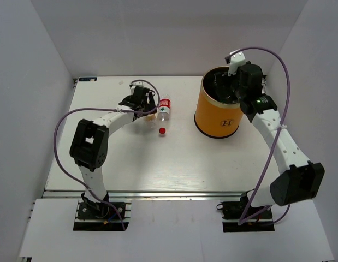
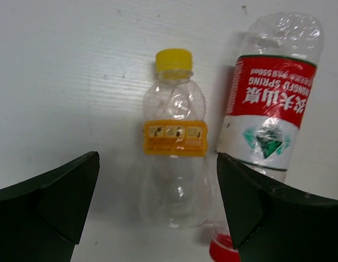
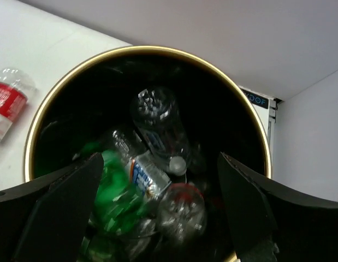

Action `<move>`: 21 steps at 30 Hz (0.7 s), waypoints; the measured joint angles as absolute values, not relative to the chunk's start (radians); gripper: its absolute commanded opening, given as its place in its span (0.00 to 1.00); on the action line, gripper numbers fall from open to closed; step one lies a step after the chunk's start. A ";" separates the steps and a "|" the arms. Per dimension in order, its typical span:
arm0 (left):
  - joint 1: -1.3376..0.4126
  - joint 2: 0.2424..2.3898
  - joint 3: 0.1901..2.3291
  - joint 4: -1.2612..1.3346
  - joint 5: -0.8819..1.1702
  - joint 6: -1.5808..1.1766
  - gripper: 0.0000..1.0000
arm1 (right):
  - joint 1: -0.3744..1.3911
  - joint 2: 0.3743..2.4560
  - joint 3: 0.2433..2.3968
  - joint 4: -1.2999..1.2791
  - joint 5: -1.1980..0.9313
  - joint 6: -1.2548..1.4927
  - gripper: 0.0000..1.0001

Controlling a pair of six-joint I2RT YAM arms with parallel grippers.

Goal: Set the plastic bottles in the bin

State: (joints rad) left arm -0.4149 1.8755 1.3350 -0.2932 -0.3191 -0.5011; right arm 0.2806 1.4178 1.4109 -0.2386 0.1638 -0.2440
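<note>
**Top view.** The bin stands upright at the far right of the bench. The right hand hangs over its mouth. The left hand sits low at the far left-centre, just beside the red-label bottle, which lies on its side. The red cap is on that bottle's end; it is part of the bottle.

**Left wrist view.** The left hand is open, with 1 finger on each side of the yellow-capped bottle and touching nothing. This small clear bottle lies flat, cap pointing away from the camera. The red-label bottle lies just beside it, roughly parallel, and 1 finger overlaps its lower end.

Recommended procedure for the pick:
1. Centre the fingers on the narrow waist below the orange label.
2. Shift away from the red-label bottle so the finger on that side drops into the gap, not onto the neighbour.
3. Close gently; the thin wall will probably buckle and slip.

**Right wrist view.** The right hand is open and empty above the bin. Several bottles lie inside, including a green bottle. 2 bottles on the bench are not yet binned.
</note>
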 measured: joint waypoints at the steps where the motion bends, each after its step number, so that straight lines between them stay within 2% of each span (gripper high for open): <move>1: -0.414 1.895 1.359 -0.297 -0.309 -0.502 0.97 | 0.278 1.391 1.387 -0.245 0.149 -0.243 0.90; 3: -0.414 1.942 1.421 -0.314 -0.293 -0.503 0.95 | 0.274 1.326 1.345 -0.251 0.122 -0.235 0.90; 5: -0.414 1.972 1.454 -0.315 -0.281 -0.504 0.89 | 0.268 1.240 1.296 -0.252 0.093 -0.223 0.90; 9: -0.414 2.016 1.479 -0.363 -0.271 -0.506 0.86 | 0.262 1.059 1.213 -0.262 0.014 -0.191 0.90; 14: -0.414 2.095 1.509 -0.428 -0.253 -0.506 0.73 | 0.262 0.943 1.188 -0.273 -0.069 -0.163 0.90; 15: -0.414 2.106 1.509 -0.441 -0.247 -0.507 0.65 | 0.262 0.931 1.182 -0.274 -0.082 -0.160 0.90; 17: -0.414 2.108 1.519 -0.455 -0.240 -0.505 0.55 | 0.262 0.915 1.163 -0.283 -0.101 -0.157 0.90; 18: -0.414 2.108 1.523 -0.463 -0.237 -0.502 0.42 | 0.262 0.910 1.153 -0.289 -0.108 -0.157 0.90; 21: -0.414 2.108 1.527 -0.490 -0.228 -0.497 0.23 | 0.262 0.902 1.113 -0.298 -0.123 -0.157 0.89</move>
State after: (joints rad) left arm -0.4141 2.1078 1.5269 -0.4896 -0.2283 -0.4969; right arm 0.2619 0.9020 1.1130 -0.2977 -0.1234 -0.1570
